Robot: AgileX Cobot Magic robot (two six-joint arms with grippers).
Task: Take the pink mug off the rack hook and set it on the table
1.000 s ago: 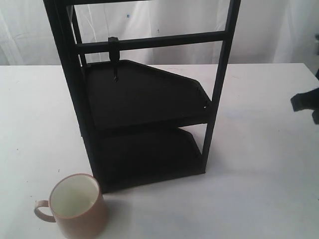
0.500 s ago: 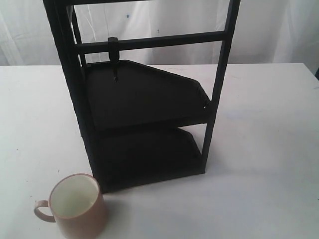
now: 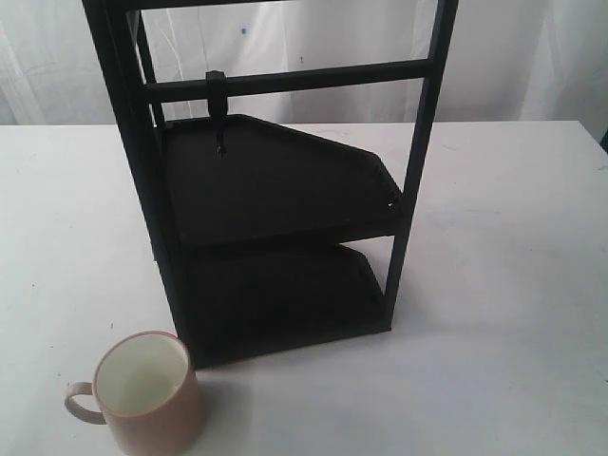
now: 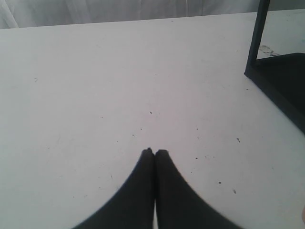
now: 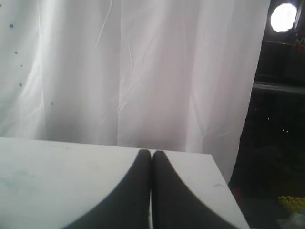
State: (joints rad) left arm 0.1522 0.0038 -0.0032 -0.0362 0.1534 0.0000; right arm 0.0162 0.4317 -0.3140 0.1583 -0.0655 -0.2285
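The pink mug [image 3: 142,394] stands upright on the white table [image 3: 494,285] at the front left, just beside the rack's near corner, its loop handle pointing left. The tall black rack [image 3: 275,218] fills the middle, and its small black hook [image 3: 218,104] hangs bare from the horizontal bar. Neither arm shows in the exterior view. My left gripper [image 4: 155,151] is shut with nothing in it, well above bare table; a corner of the rack [image 4: 279,81] is in that view. My right gripper [image 5: 151,152] is shut and empty near a table edge, facing a white curtain.
White curtain [image 3: 532,57] hangs behind the table. In the right wrist view the table's edge [image 5: 224,186] drops off to a dark area with a bright lamp [image 5: 284,16]. The table bears faint specks [image 4: 237,140].
The right gripper, seen at the exterior view's right edge a second ago, has withdrawn out of that view. Mug and rack have not moved.
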